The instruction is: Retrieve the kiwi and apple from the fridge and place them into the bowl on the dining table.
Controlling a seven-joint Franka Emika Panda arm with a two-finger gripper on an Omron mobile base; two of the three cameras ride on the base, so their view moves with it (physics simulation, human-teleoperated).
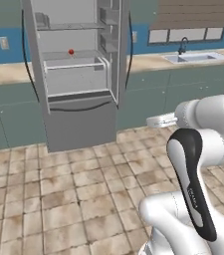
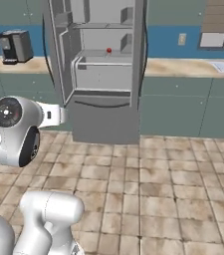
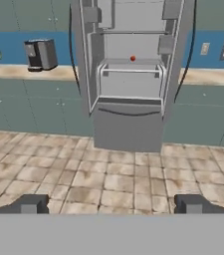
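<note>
While the hand view shows the pincer [image 3: 111, 204] wide, base views show the sink [image 1: 195, 58].

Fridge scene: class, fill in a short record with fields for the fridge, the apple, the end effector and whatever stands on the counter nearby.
fridge: doors open, shelves in view
apple: small red fruit on a middle shelf, above the drawer
end effector: jaws wide apart, holding nothing, facing the fridge across the tiled floor
coffee machine: on the counter beside the fridge
sink: set in the counter
</note>
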